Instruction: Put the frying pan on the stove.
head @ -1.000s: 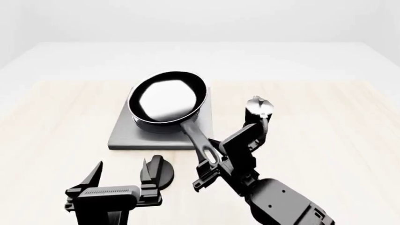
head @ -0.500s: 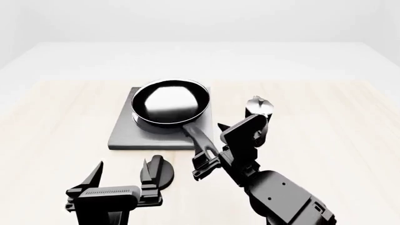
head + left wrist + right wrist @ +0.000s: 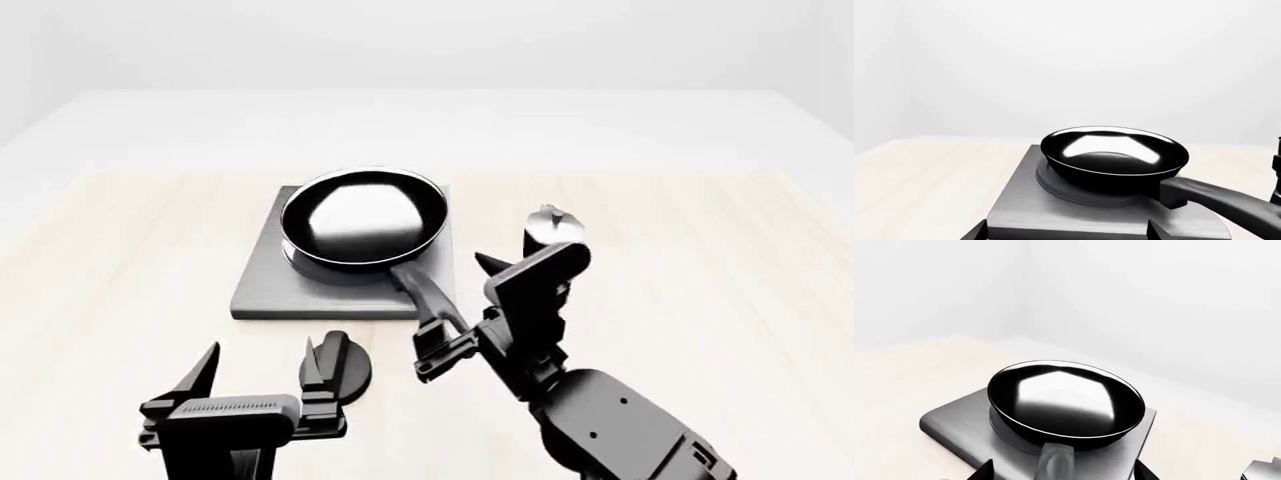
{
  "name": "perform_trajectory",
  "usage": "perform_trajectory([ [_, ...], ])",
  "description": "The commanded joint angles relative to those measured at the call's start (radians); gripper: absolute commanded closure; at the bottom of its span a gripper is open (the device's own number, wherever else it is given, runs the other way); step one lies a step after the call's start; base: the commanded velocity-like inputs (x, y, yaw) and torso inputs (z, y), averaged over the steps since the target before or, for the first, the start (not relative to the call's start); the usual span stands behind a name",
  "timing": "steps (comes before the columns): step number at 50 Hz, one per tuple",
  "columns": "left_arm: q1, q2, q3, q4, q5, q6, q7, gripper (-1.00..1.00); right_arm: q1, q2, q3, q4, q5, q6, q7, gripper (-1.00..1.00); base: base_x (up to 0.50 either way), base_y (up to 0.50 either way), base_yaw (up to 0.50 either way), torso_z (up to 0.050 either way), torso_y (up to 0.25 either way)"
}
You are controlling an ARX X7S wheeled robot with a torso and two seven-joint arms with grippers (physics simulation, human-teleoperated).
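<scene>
Since a second ago the frying pan [image 3: 366, 222] has come down from a tilt and now sits level on the stove [image 3: 267, 285], its bowl over the burner ring and its handle reaching off the near edge toward the robot. Meanwhile the right pincer [image 3: 458, 303] has spread: one finger [image 3: 491, 264] stands clear of the handle on the far side and the other sits low beside it, so it looks released and the handle lies free between them. By my judgement the placing is done and only the withdrawal remains. The left pincer [image 3: 254, 372] hangs open and idle over the tabletop [image 3: 120, 250], just in front of a round black knob [image 3: 350, 368].

Hard to read: the right arm covers the handle's end, and hides most of the small silver pot [image 3: 553, 224] behind it. Whether the lower finger touches the handle cannot be told.
</scene>
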Motion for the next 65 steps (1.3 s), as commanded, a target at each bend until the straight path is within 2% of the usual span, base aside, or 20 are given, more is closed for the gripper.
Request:
perform_trajectory([
  [1, -0.002, -0.001, 0.003, 0.005, 0.001, -0.005, -0.005, -1.00, -0.038, 0.035, 0.029, -0.079, 0.017, -0.023, 0.032, -1.00, 0.00, 0.00, 0.00, 0.000, 0.000],
  [16, -0.002, -0.007, 0.008, -0.002, 0.020, 0.010, -0.006, -1.00, -0.157, 0.076, 0.104, -0.202, -0.029, -0.146, 0.172, -1.00, 0.00, 0.00, 0.00, 0.000, 0.000],
  [30, -0.050, -0.017, 0.016, 0.058, 0.018, -0.077, -0.023, -1.00, -0.221, 0.081, 0.152, -0.218, -0.068, -0.225, 0.247, -1.00, 0.00, 0.00, 0.00, 0.000, 0.000],
  [65, -0.036, -0.063, -0.006, 0.223, -0.051, -0.118, -0.027, -1.00, -0.319, 0.198, 0.208, -0.524, -0.048, -0.238, 0.350, -1.00, 0.00, 0.00, 0.00, 0.000, 0.000],
])
